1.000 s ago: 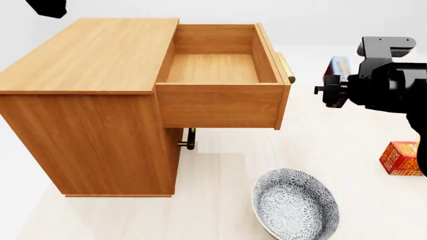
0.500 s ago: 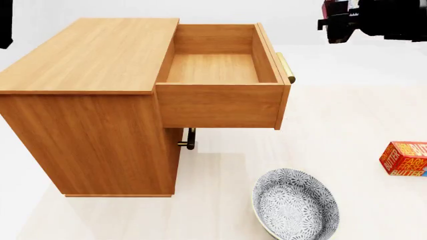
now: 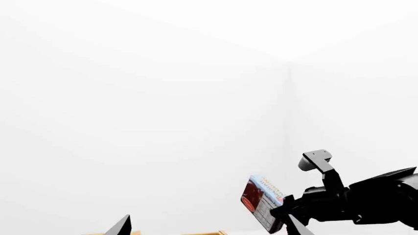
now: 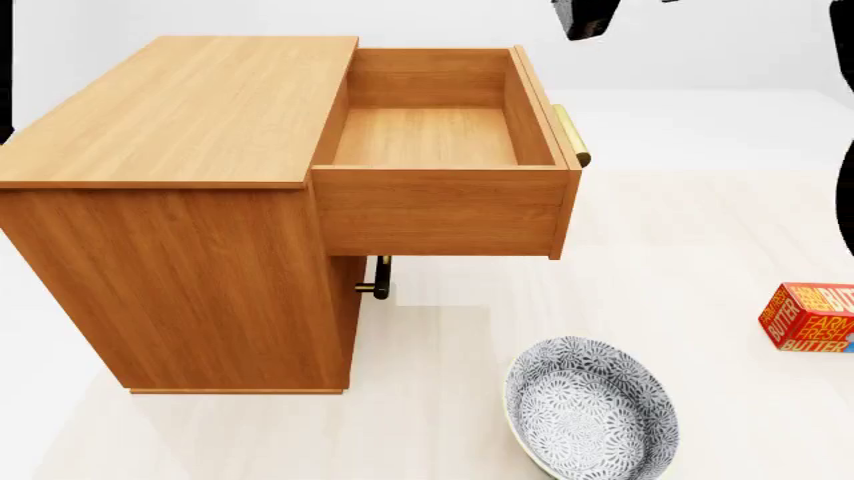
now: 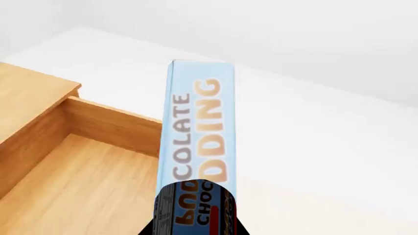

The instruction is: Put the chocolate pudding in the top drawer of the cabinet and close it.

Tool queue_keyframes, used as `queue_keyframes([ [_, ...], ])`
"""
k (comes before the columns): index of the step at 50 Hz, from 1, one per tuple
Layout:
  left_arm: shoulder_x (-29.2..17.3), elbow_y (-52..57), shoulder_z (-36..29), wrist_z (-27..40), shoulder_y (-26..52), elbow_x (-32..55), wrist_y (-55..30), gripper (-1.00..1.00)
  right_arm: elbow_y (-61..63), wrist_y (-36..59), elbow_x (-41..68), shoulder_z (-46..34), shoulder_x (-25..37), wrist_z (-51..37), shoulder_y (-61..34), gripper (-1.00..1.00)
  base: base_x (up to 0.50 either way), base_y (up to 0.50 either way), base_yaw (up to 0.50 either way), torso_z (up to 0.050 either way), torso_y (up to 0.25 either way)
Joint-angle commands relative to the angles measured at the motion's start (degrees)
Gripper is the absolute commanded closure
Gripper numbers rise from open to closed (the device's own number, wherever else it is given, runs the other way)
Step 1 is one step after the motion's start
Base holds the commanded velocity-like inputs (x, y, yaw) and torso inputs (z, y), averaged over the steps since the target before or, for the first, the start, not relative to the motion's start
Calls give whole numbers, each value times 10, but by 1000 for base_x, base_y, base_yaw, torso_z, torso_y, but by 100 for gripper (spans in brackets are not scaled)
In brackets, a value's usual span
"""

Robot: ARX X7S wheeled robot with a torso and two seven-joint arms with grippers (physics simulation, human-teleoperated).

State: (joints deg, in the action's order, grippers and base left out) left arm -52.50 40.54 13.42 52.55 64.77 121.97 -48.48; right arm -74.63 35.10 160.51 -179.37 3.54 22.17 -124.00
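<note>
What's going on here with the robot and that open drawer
The right gripper is holding the chocolate pudding box up in the air, close to the top drawer of the cabinet. That drawer is pulled out and empty, so the pudding is not in yet. A patterned bowl and a butter box sit on the table nearby, untouched.

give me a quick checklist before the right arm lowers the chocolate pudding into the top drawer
1. Top drawer pulled open: ok.
2. Drawer floor free of other items: ok, bare wood in the head view.
3. Chocolate pudding held by the right hand: ok, the box sits in the grip, off any surface.
4. Pudding directly over the drawer opening: cannot tell; the right wrist view shows it near the drawer's edge.
5. Left hand clear of the drawer: ok, raised and open.
6. Bowl and butter box out of the path: ok.
</note>
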Motion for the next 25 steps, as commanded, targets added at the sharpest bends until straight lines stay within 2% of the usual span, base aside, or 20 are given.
queue_keyframes([
  [1,-2,11,25,1,-27,3,5,-100,-4,46,-101,111,-35,28,-17,100,0,0,0,0,0],
  [9,0,11,22,-3,-26,0,4,-100,-4,95,-379,410,-35,13,-5,100,0,0,0,0,0],
  [17,-3,8,10,0,-15,1,5,-100,0,163,-698,759,-35,7,20,100,0,0,0,0,0],
  [21,-2,7,4,0,-11,-1,5,-100,8,190,-791,865,-35,12,30,100,0,0,0,0,0],
  [25,-3,7,0,2,-7,0,6,-100,18,199,-837,917,-35,11,41,100,0,0,0,0,0],
])
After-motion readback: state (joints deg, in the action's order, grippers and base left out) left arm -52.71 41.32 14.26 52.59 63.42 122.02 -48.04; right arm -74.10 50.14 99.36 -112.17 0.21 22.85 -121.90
